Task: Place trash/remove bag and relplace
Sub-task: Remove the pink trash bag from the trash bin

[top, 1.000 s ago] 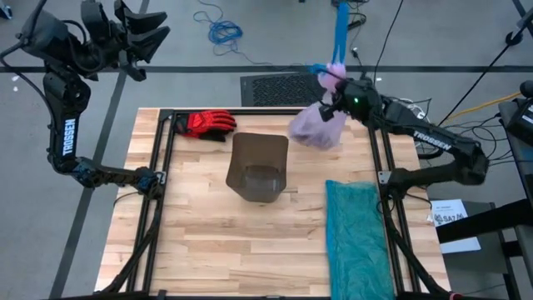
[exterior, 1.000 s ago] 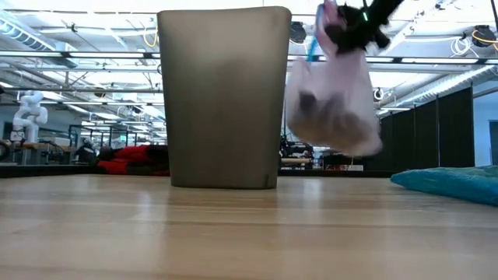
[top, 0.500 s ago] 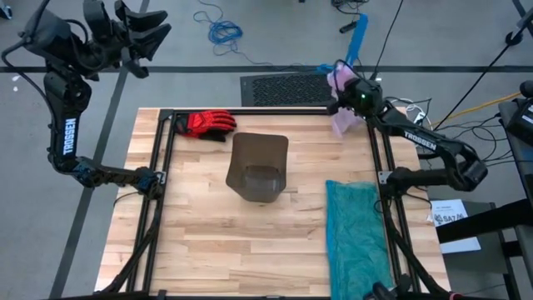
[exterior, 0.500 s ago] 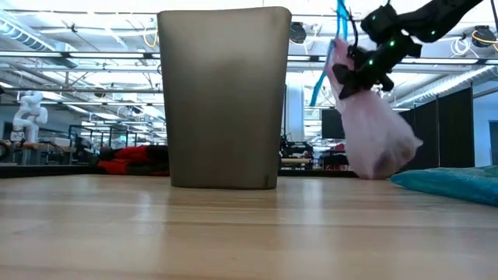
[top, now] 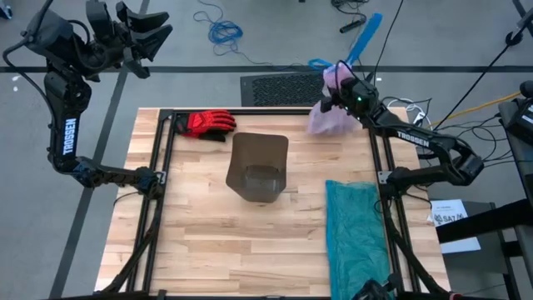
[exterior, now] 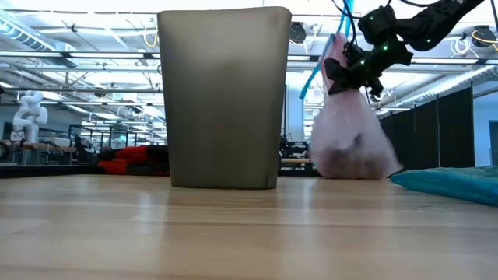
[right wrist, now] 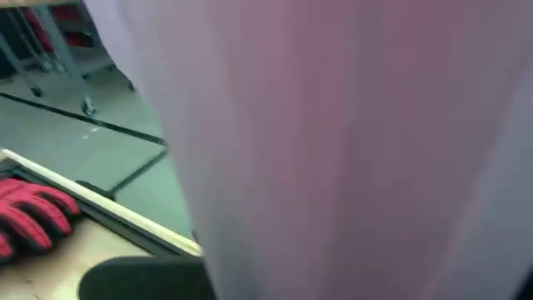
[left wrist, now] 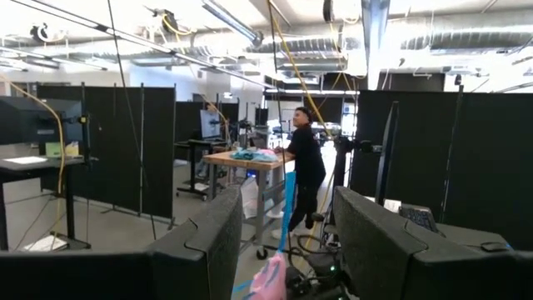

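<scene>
Now the right gripper (top: 336,93) is pinching the gathered neck of the bag (top: 325,121), and the pale lilac sack is hanging over the table's far right corner, its bottom near or just brushing the tabletop (exterior: 233,225) in the low view. A moment ago it was hanging over the wood to the right of and behind the bin (top: 258,167); it is now farther out toward the far right corner, so removal looks done and setting the full bag aside is probably next. Dark lumps of trash (exterior: 354,140) are showing faintly through the plastic. The teal-green bag (top: 356,233) is lying flat along the right side, unused. The left gripper (top: 137,37) is waiting with fingers spread, raised off the table's far left corner. White lettering reading TROSSEN is showing on both arms.
</scene>
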